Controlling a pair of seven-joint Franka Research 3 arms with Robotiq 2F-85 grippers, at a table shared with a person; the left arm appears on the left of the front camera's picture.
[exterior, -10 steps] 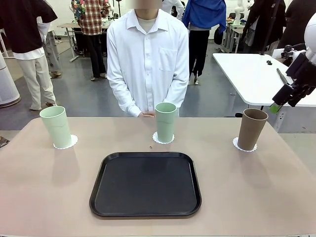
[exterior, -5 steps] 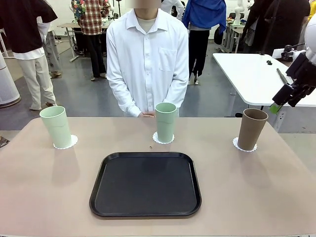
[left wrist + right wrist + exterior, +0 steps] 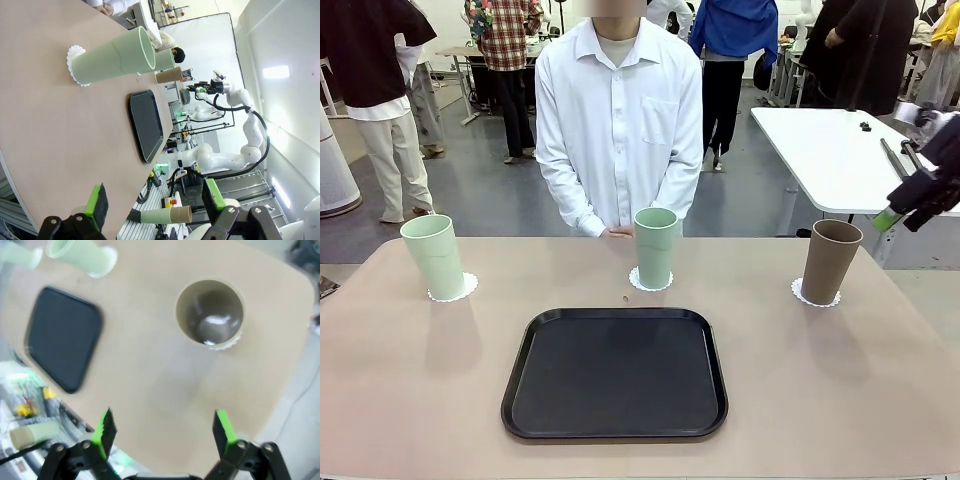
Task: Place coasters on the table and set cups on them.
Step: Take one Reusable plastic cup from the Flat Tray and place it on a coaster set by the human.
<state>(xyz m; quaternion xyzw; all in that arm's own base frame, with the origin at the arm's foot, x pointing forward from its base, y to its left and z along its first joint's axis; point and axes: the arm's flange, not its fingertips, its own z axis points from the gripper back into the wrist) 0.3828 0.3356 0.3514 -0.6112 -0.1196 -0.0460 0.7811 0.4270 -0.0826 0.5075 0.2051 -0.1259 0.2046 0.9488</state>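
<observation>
Three cups stand upright on the beige table [image 3: 420, 400], each on a white lacy coaster: a pale green cup [image 3: 433, 256] on the left coaster [image 3: 466, 289], a pale green cup [image 3: 655, 246] in the middle, and a tan-brown cup [image 3: 830, 260] on the right coaster [image 3: 800, 292]. My right gripper [image 3: 898, 208] hangs open above and to the right of the brown cup, holding nothing. From above, the right wrist view looks into the brown cup [image 3: 210, 312] beyond that open gripper [image 3: 164, 431]. My left gripper [image 3: 154, 199] is open and empty, off the table's left end, with the left green cup [image 3: 112, 56] ahead.
A black tray [image 3: 615, 372] lies in the middle of the table, in front of the middle cup. A person in a white shirt stands at the far side with hands [image 3: 615, 232] at the table's edge. A white-topped table [image 3: 830, 150] stands behind on the right.
My right gripper has barely moved, still to the right of the brown cup. The cups, coasters and tray stay put.
</observation>
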